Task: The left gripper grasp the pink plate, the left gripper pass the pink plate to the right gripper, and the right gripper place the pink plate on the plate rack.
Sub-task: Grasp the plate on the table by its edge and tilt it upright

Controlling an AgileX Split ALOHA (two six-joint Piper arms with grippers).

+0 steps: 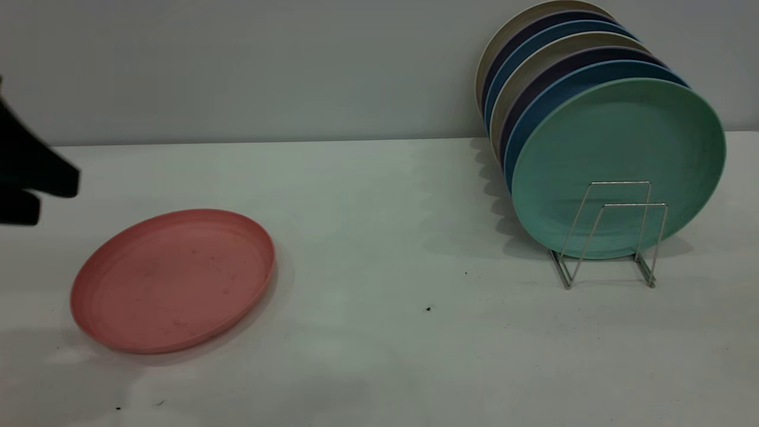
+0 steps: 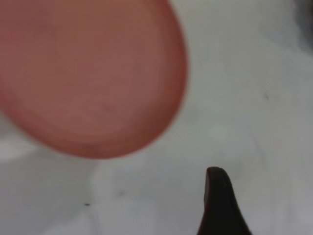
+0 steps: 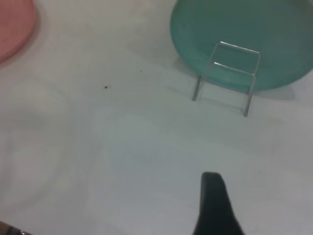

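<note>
The pink plate (image 1: 173, 279) lies flat on the white surface (image 1: 379, 332), just below and to the right of the left gripper (image 1: 26, 178), which holds nothing, is open, and is the nearer one.

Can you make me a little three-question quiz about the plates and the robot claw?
1. True or false: the pink plate lies flat on the table.
2. Which plate stands frontmost in the rack? A blue, B green, C pink.
3. Fill in: the left claw is ___ the pink plate, not touching it.

Key: 1 true; 2 B, the green plate; 3 beside.
</note>
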